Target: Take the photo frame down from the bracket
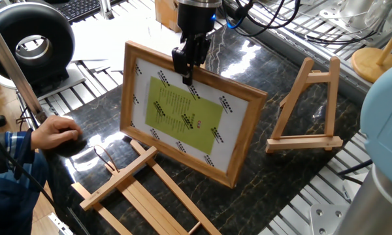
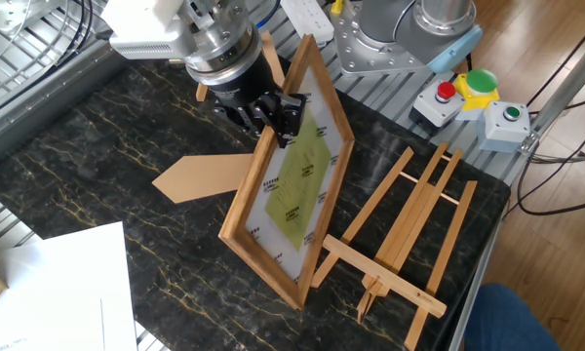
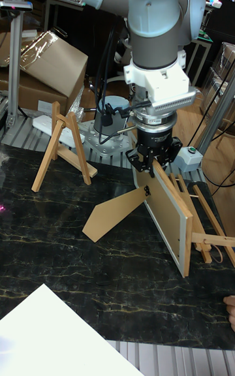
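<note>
While the gripper (image 1: 188,62) was clamped on the top edge of the photo frame (image 1: 186,112) in one fixed view, the frame stood tilted over the dark marble desk (image 1: 261,176), with its front side toward this camera. Its lower corner was close to the long slatted easel (image 1: 140,189) that lay flat on the desk, and the bracket (image 1: 308,108) stood upright and well apart to the right, with nothing on its ledge. A person's hand (image 1: 52,132) rested at the left edge of the desk. From the other fixed view, the gripper (image 2: 273,109) pinched the upper edge of the frame (image 2: 291,185), which stood steeply between its unfolded back stand (image 2: 207,177) and the flat easel (image 2: 405,234); I cannot tell if the lower edge touched the desk (image 2: 97,156). Seen in the tall fixed view, the gripper (image 3: 155,164) held the frame (image 3: 171,214) from above and the back of the frame faced the camera. The back stand (image 3: 114,213) stuck out to the left above the desk (image 3: 65,265). The bracket (image 3: 62,147) stood apart at the left side.
</note>
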`<state>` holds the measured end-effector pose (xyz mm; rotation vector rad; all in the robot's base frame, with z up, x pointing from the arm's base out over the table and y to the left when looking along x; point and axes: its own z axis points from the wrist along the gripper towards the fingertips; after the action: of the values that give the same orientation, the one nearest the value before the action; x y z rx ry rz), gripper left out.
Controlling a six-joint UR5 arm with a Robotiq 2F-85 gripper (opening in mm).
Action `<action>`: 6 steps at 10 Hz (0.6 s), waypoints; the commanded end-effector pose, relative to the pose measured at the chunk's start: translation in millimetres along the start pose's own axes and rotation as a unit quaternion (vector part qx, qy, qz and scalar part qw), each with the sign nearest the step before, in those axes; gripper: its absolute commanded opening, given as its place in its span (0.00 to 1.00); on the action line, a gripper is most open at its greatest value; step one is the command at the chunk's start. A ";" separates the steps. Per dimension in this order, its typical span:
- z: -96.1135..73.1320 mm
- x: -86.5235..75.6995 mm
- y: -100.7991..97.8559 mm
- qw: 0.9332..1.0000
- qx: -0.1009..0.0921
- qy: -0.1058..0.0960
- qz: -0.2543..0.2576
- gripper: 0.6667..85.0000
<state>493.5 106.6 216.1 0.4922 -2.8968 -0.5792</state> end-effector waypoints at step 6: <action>0.3 0.5 -0.8 1.000 0.000 0.000 -0.001 0.00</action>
<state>491.1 104.2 214.1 0.4976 -2.8886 -0.5688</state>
